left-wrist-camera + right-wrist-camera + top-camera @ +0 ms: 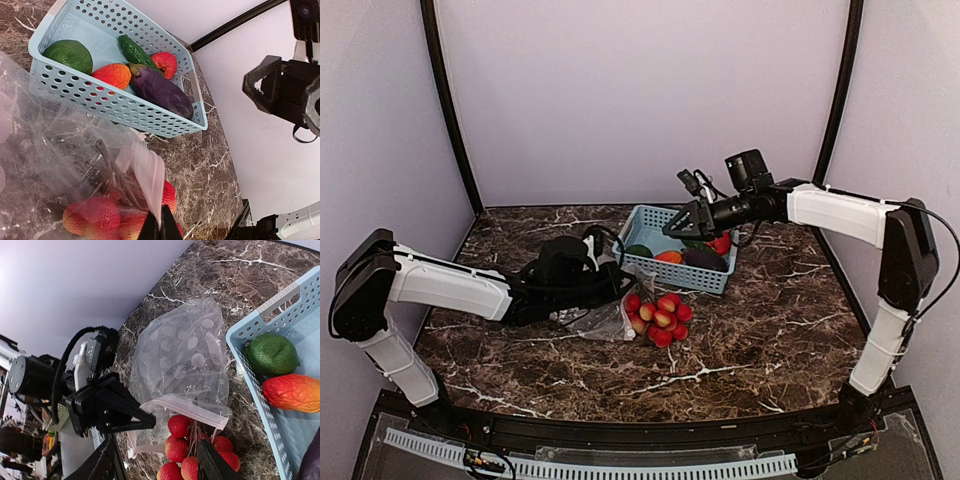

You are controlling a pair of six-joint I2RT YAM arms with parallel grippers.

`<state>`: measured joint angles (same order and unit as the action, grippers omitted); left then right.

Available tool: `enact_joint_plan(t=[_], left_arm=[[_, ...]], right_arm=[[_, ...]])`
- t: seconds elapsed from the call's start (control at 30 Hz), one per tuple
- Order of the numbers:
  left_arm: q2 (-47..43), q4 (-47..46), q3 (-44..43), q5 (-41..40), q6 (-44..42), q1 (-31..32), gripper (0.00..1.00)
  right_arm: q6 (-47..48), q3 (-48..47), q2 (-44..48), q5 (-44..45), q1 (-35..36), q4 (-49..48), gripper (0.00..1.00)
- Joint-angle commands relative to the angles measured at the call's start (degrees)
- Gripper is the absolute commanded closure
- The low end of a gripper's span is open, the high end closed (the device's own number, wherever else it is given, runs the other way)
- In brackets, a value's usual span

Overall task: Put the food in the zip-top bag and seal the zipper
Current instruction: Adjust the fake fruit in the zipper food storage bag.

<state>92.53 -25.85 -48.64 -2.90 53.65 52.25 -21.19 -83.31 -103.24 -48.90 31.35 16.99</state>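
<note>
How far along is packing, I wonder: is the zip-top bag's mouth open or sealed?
Open: the shut left hand pinches one lip of the zip-top bag, its zipper strip gaping over the red-yellow balls.

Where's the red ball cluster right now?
Top view, table centre: the cluster lies at the zip-top bag's mouth, just in front of the blue basket.

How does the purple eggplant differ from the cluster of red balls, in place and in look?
Place: the eggplant lies in the blue basket; the ball cluster lies on the table at the mouth of the bag. Shape: the eggplant is one long smooth piece; the cluster is many small round balls. Colour: the eggplant is dark purple; the cluster is red with yellow. Both are food, and neither is fully inside the bag.
</note>
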Motion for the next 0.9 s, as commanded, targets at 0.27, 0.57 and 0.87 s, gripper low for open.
enact_joint_plan(t=[0.27,0.57,0.87], left_arm=[[-0.5,1.4,0.8,-1.4,0.2,0.1,0.99],[0.2,2.9,0.7,-1.1,-0.3,0.1,0.99],[1.2,2.5,1.5,-0.3,0.5,0.1,0.99]], right_arm=[[30.2,15.1,7.1,5.7,3.1,9.8,0.38],[30.8,13.7,-0.1,14.9,9.2,8.9,0.28],[28.6,9.8,-7.2,16.9,10.9,8.7,0.26]])
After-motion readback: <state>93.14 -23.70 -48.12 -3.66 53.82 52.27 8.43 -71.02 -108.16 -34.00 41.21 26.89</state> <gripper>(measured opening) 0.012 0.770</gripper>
